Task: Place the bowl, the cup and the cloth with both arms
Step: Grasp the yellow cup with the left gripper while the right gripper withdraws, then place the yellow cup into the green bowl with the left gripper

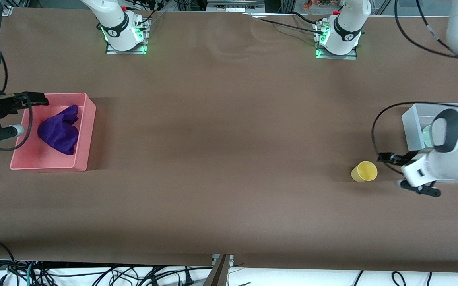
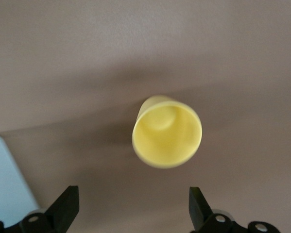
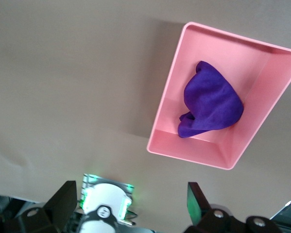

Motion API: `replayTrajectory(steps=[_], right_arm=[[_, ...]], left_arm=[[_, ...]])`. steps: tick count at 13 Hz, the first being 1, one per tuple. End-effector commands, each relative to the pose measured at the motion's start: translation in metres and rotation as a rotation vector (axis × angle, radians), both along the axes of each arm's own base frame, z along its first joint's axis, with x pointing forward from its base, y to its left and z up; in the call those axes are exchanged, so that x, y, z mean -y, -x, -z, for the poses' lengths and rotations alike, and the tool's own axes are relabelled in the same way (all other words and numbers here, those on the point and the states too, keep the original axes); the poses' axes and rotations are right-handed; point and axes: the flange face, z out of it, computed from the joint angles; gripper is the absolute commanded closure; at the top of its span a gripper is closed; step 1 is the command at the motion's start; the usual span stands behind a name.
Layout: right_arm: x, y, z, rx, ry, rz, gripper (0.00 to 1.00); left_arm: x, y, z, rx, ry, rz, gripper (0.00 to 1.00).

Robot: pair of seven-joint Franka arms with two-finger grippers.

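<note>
Hovering wide open beside the upright yellow cup (image 2: 167,138), the left gripper (image 2: 130,211) should descend squarely to straddle its rim. High by the edge of the pink bin (image 3: 167,104) holding the purple cloth (image 3: 211,99), the right gripper (image 3: 130,206) is drawing away, also spread.

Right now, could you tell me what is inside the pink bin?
The purple cloth lies crumpled inside the pink bin, with bare floor around it. Anything beneath the cloth is covered.

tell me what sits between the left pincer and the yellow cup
Nothing: in the left wrist view only bare brown table separates the open left pincer from the upright yellow cup.
</note>
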Motion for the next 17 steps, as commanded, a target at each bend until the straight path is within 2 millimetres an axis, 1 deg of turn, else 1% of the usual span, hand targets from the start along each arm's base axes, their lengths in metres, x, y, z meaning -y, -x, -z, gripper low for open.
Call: replayTrajectory(steps=[1,2,3,4,5,6,7,8,9,10,11,12,13,14,15,16,17], right_arm=[[-0.019,0.018,-0.035,0.050,0.031,0.086,0.00],[-0.025,0.021,-0.042,0.060,0.027,0.080,0.00],[-0.025,0.020,-0.044,0.078,0.032,0.082,0.00],[-0.023,0.020,-0.048,0.097,0.070,0.081,0.00],[-0.025,0.023,-0.064,0.149,0.124,0.065,0.00],[-0.025,0.023,-0.079,0.241,0.129,0.051,0.00],[-0.025,0.027,-0.090,0.307,0.127,0.048,0.00],[-0.026,0.031,-0.094,0.323,0.120,0.045,0.00],[-0.026,0.036,-0.097,0.317,0.119,0.043,0.00],[-0.026,0.039,-0.094,0.300,0.120,0.043,0.00],[-0.029,0.043,-0.092,0.294,0.104,0.035,0.00],[-0.032,0.046,-0.087,0.267,0.064,0.042,0.00],[-0.028,0.051,-0.085,0.232,0.034,0.068,0.00],[-0.026,0.054,-0.086,0.222,0.027,0.077,0.00],[-0.025,0.057,-0.089,0.221,0.029,0.100,0.00],[-0.026,0.060,-0.088,0.205,0.028,0.138,0.00],[-0.026,0.060,-0.088,0.205,0.026,0.155,0.00]], left_arm=[[0.006,-0.004,0.041,0.001,0.005,-0.154,0.16],[0.005,-0.007,0.058,0.012,0.012,-0.178,0.32],[0.007,-0.008,0.070,0.018,0.017,-0.187,0.54],[0.007,-0.008,0.078,0.012,0.019,-0.191,0.81],[0.007,-0.008,0.079,0.011,0.019,-0.189,1.00],[0.006,-0.007,0.077,0.008,0.018,-0.186,1.00],[0.004,-0.007,0.077,0.006,0.020,-0.180,1.00],[0.002,-0.006,0.075,0.005,0.018,-0.177,1.00],[0.000,-0.002,0.077,-0.018,0.016,-0.177,1.00],[-0.003,0.003,0.069,-0.052,0.009,-0.177,1.00],[-0.004,0.007,0.050,-0.089,-0.004,-0.171,1.00],[-0.007,0.015,0.024,-0.128,-0.022,-0.166,1.00],[-0.010,0.023,-0.005,-0.158,-0.049,-0.155,1.00],[-0.023,0.032,-0.020,-0.188,-0.056,-0.137,1.00],[-0.052,0.040,-0.026,-0.214,-0.070,-0.118,1.00],[-0.080,0.045,-0.039,-0.201,-0.113,-0.050,1.00],[-0.112,0.051,-0.046,-0.202,-0.147,0.019,1.00]])
